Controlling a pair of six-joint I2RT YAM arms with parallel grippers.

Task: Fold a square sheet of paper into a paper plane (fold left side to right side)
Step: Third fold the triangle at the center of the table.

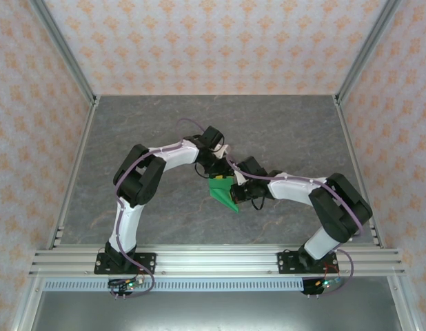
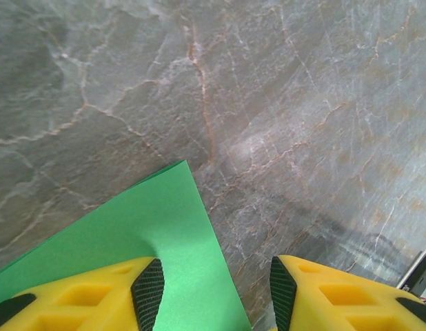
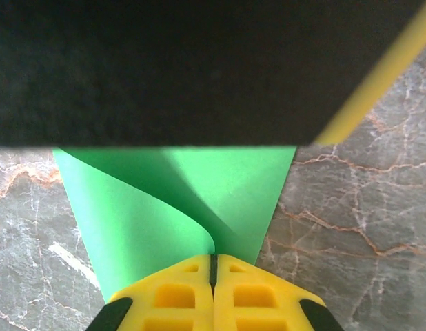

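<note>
Green paper (image 1: 223, 192) sits mid-table on grey marble table (image 1: 144, 124), orange-patterned walls (image 1: 213, 41) around. My right wrist view shows right gripper (image 3: 213, 261) pinching it; left wrist view shows left gripper (image 2: 216, 289) parted.

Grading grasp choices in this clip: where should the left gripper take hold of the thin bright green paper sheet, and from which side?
Likely the flat free flap of the thin bright green paper sheet beside its pointed corner, away from the curled end pinched in the shut right gripper. Come edge-on over the straight edge: the open left gripper has that edge between its fingers.
</note>
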